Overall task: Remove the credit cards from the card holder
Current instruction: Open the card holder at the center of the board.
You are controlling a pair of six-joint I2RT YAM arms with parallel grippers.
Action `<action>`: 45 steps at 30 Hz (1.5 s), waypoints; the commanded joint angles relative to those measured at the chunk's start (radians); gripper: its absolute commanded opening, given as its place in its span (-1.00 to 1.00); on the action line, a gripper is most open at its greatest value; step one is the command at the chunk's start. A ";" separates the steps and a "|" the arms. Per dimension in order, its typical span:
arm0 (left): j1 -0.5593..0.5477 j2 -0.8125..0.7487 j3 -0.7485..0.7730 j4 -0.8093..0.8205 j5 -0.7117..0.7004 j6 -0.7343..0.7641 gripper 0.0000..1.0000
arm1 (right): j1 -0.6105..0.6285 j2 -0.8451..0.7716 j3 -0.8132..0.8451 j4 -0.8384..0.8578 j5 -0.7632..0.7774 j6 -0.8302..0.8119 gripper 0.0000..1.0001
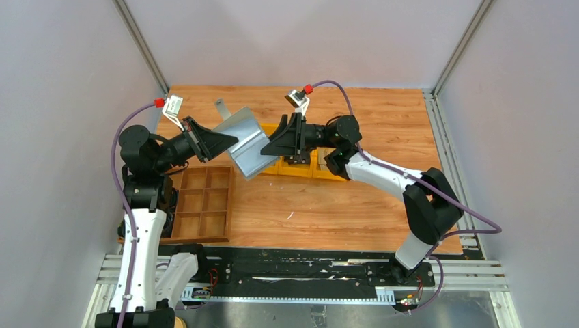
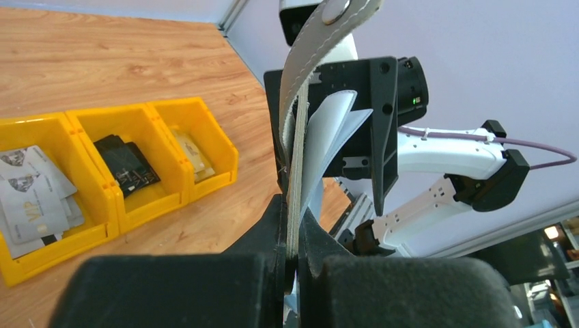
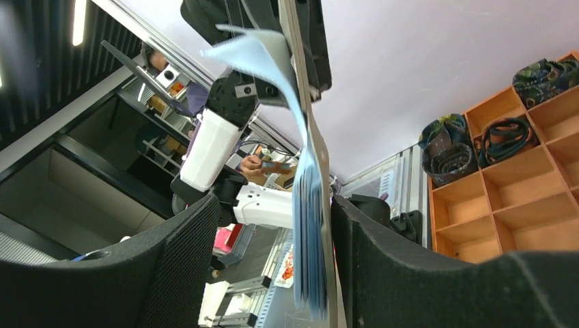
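Card holder (image 1: 247, 147): soft grey-blue folding wallet, held tilted in the air over the middle of the bench between the two arms. Both wrist views show its pale blue inner leaves fanning apart.
Left gripper (image 1: 229, 141): pinched tight on one edge of the card holder; the left wrist view shows the black fingers meeting on it.
Right gripper (image 1: 270, 145): fingers spread, straddling the opposite edge. In the right wrist view one textured pad (image 3: 382, 266) lies against the card holder, with a gap on the other side.
Credit cards (image 2: 34, 198): light grey, marked, lying loose in an end bin; tan ones (image 2: 191, 152) are in the other end bin. Cannot tell whether any sit in the pockets.
Yellow bins (image 2: 153, 205): three hard plastic bins in a row toward the far edge; the middle one holds several flat black cards.
Wooden tray (image 1: 217, 201): brown, gridded, by the left edge. Only the right wrist view shows rolled items (image 3: 447, 147) in it.
Bench (image 1: 328, 212): wood-grain top.
Room: plain pale walls, aluminium rails.
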 commanded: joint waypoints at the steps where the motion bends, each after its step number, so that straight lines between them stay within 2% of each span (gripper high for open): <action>1: 0.004 0.005 0.034 0.010 -0.036 -0.034 -1.00 | 0.008 -0.066 -0.059 0.058 -0.045 -0.024 0.29; 11: 0.005 0.010 0.056 0.031 -0.013 -0.099 -1.00 | 0.005 -0.150 -0.119 -0.163 -0.061 -0.249 0.32; 23: 0.005 0.018 0.058 0.062 0.045 -0.151 -1.00 | -0.007 -0.213 -0.155 -0.231 -0.071 -0.349 0.32; 30: 0.005 0.021 0.062 0.072 0.072 -0.168 -1.00 | -0.018 -0.201 -0.141 -0.253 -0.055 -0.361 0.04; 38: 0.005 0.004 0.028 0.097 0.094 -0.209 -1.00 | -0.022 -0.244 -0.091 -0.496 0.062 -0.564 -0.42; 45: 0.006 -0.001 0.015 0.117 0.109 -0.227 -1.00 | -0.018 -0.226 -0.056 -0.469 0.083 -0.547 -0.63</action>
